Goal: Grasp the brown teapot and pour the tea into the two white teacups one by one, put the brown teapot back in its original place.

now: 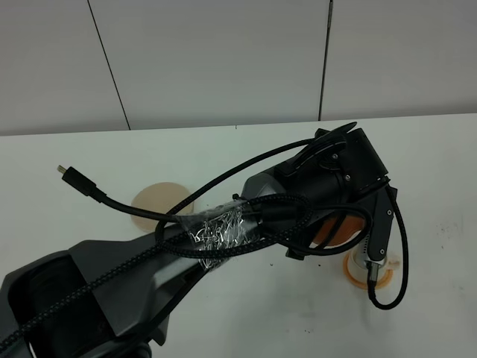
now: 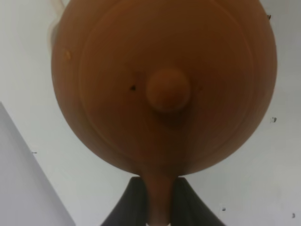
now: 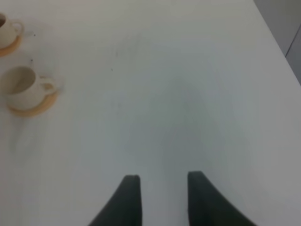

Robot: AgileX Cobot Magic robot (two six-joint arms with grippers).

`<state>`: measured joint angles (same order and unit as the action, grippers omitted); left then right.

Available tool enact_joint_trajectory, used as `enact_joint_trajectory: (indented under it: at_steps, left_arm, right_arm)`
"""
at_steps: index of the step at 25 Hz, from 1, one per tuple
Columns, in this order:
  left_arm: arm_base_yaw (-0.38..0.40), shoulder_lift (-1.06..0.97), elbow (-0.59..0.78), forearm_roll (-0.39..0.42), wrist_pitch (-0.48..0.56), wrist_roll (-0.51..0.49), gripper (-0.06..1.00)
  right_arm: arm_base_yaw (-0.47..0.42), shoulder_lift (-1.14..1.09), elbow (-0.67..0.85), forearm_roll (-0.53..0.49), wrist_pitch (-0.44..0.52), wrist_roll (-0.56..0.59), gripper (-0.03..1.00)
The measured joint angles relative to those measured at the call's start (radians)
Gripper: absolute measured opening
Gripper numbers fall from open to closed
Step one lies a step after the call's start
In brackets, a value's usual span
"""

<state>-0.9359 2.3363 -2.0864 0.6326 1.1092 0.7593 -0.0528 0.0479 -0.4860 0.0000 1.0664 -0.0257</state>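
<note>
The brown teapot (image 2: 164, 89) fills the left wrist view, lid and knob facing the camera. My left gripper (image 2: 159, 209) is shut on its loop handle, one dark finger on each side. In the high view the left arm reaches across to the right and hides most of the teapot (image 1: 334, 230). Right beside it, a white teacup (image 1: 373, 267) on an orange coaster peeks out under the gripper (image 1: 370, 240). The right wrist view shows two white teacups (image 3: 21, 87) (image 3: 6, 30) on orange coasters. My right gripper (image 3: 162, 197) stands open over bare table, far from them. I cannot make out tea.
The round beige saucer (image 1: 159, 204) lies bare to the left of the arm, partly crossed by a black cable (image 1: 112, 200). The white table (image 1: 440, 171) ends at a grey wall behind. The right arm does not show in the high view.
</note>
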Motion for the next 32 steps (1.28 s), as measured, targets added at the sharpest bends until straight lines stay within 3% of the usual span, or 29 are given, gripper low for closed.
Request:
enact_joint_trajectory:
  at_steps: [32]
  left_arm:
    - [-0.045, 0.016, 0.000, 0.104, 0.021, 0.075, 0.18]
  right_arm:
    - [0.000, 0.000, 0.000, 0.000, 0.000, 0.000, 0.24]
